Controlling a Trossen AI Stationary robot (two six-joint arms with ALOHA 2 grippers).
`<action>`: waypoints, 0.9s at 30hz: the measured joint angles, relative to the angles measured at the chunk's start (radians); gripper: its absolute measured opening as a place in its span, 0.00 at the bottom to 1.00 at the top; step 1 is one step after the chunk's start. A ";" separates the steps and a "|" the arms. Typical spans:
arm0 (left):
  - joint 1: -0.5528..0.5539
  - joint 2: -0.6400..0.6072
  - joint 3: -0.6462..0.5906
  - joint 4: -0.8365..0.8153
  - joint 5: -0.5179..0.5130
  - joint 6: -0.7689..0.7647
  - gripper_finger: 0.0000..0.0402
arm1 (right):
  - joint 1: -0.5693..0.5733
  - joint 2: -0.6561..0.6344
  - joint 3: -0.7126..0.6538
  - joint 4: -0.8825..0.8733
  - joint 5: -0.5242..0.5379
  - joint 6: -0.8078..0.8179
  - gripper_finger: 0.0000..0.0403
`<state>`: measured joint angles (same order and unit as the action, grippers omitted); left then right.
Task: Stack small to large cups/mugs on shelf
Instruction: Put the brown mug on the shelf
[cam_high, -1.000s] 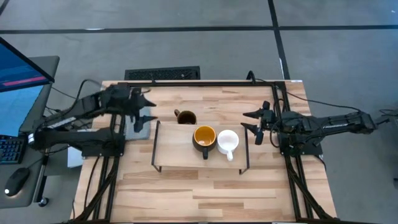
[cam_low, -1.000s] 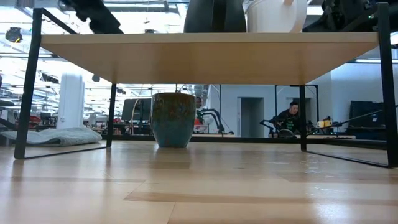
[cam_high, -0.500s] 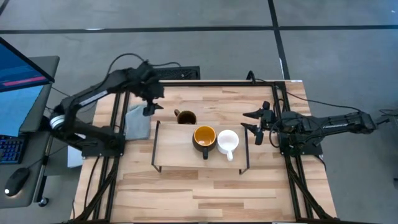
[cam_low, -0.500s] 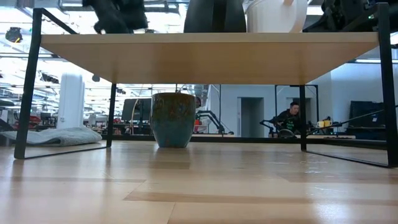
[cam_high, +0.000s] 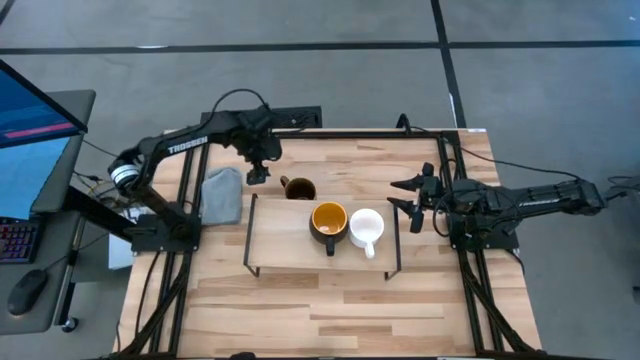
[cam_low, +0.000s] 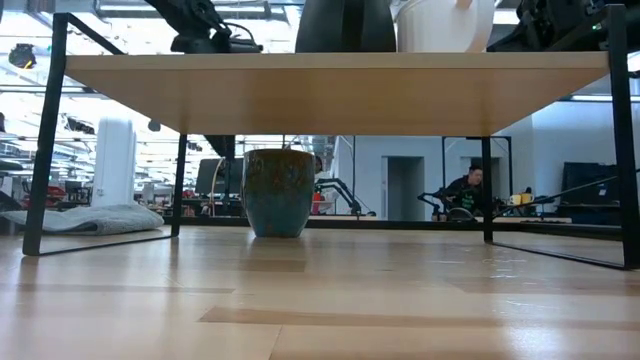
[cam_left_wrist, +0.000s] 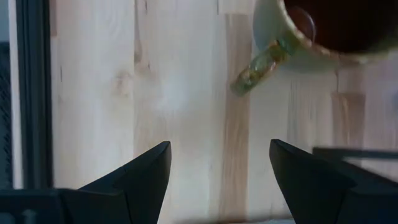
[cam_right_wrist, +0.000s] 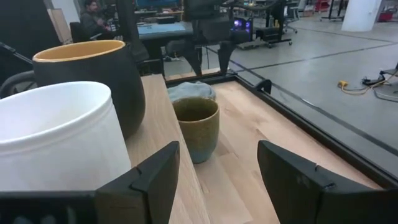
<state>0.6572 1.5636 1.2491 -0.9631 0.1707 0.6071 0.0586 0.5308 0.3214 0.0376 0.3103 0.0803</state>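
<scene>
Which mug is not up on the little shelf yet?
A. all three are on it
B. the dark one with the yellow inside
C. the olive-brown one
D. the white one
C: the olive-brown mug stands on the table behind the shelf, with the open left gripper beside it, while the white mug and the dark mug sit on top.
</scene>
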 joint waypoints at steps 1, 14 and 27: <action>-0.006 0.002 0.000 0.005 0.000 -0.029 0.66 | 0.000 0.000 0.000 0.000 0.000 0.000 0.59; -0.059 0.004 0.000 0.039 -0.242 -0.069 0.66 | 0.000 0.000 0.001 -0.052 0.002 -0.005 0.59; -0.170 0.004 0.000 0.099 -0.300 0.016 0.66 | -0.038 0.000 0.001 -0.091 0.005 -0.184 0.59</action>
<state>0.4870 1.5681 1.2491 -0.8645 -0.1289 0.6231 0.0203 0.5308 0.3222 -0.0533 0.3156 -0.1034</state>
